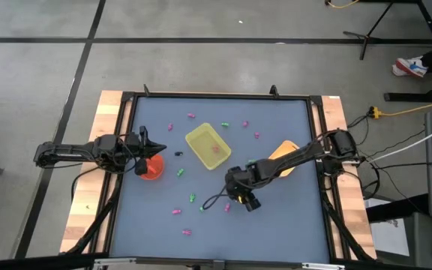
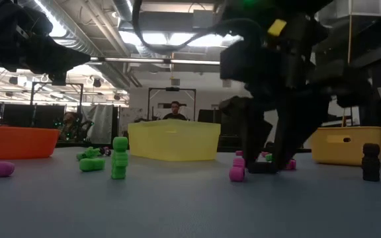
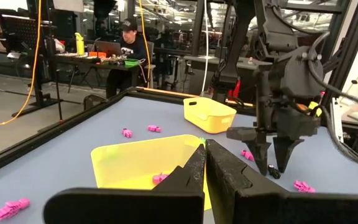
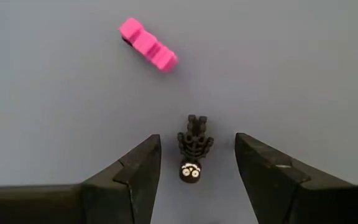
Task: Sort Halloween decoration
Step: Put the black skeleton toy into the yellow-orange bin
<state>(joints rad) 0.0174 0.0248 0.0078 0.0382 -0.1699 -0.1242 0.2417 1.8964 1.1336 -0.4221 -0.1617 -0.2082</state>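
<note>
Before you, the blue-grey counter point(image 1: 276, 225), edged in pale wood, carries a yellow tray point(image 1: 208, 145) near its middle, an orange bowl point(image 1: 151, 168) at its left side, an orange-yellow container point(image 1: 286, 154) toward the right, and pink point(image 1: 176, 211), green point(image 1: 192, 199) and black trinkets point(image 4: 192, 155) scattered around them.

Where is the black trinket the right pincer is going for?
In the right wrist view, the black trinket lies on the table between the open right pincer fingers, a pink trinket nearby.

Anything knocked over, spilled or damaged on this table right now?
Nothing stands out. Tiny pink trinkets and green ones lie scattered loose over the blue table, as unsorted pieces would. The right gripper straddles a small black trinket.
</note>
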